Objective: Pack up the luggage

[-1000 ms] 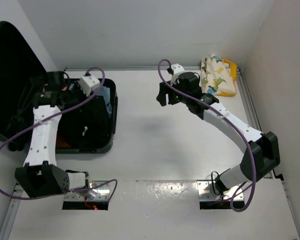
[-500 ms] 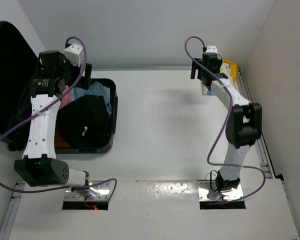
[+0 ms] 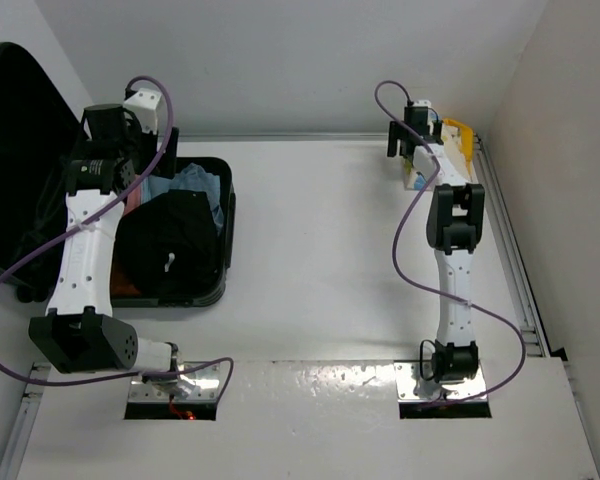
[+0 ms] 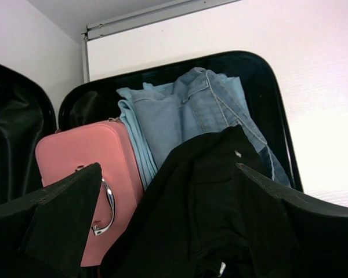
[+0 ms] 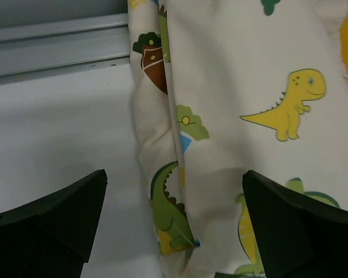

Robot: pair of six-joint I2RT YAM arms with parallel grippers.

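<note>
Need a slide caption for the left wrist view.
Open left gripper hovers above the luggage, packed with a pink case, blue jeans and a black garment.

Top external: fixed high behind the arm bases, tilted down and forward. Wide and distant; takes in the whole tabletop (image 3: 320, 260) up to the far wall, with the luggage (image 3: 226, 240) at the left edge.

Left wrist: rides the left arm, aimed forward and down past the left pincer (image 4: 167, 174), whose fingers (image 4: 64, 214) fill the lower corners. Close on the open luggage: pink case (image 4: 87, 162), denim (image 4: 185, 116). Shares the luggage's far end and the far rail (image 4: 162, 14) with the top view.

Right wrist: very close, slanting forward and down between the right pincer (image 5: 174, 174) fingers onto dinosaur-print cloth (image 5: 249, 87). Shares the tabletop's far right corner with the top view.
</note>
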